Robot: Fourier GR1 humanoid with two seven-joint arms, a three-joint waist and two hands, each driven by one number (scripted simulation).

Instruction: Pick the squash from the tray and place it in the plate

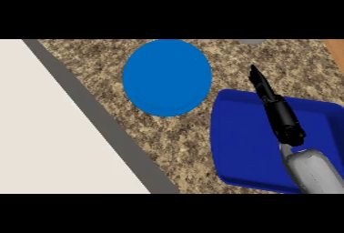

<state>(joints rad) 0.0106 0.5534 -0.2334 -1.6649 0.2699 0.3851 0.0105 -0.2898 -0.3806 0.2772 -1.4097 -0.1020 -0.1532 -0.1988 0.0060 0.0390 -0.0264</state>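
Your right robot hand (275, 109) stretches over the tray (245, 136), fingers straight and together, holding nothing. You cannot see the squash anywhere. The plate (166, 76) sits bare on the worktop (101, 63), just beside the tray.

plate (166, 77) blue | tray (245, 136) dark blue | counter (101, 59) speckled brown | hand (275, 107) black

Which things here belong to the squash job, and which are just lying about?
Job: blue plate; blue tray; right hand, fingers straight, over the tray. No squash shows.

Lying about: grey thing at the counter's far edge, mostly cut off.
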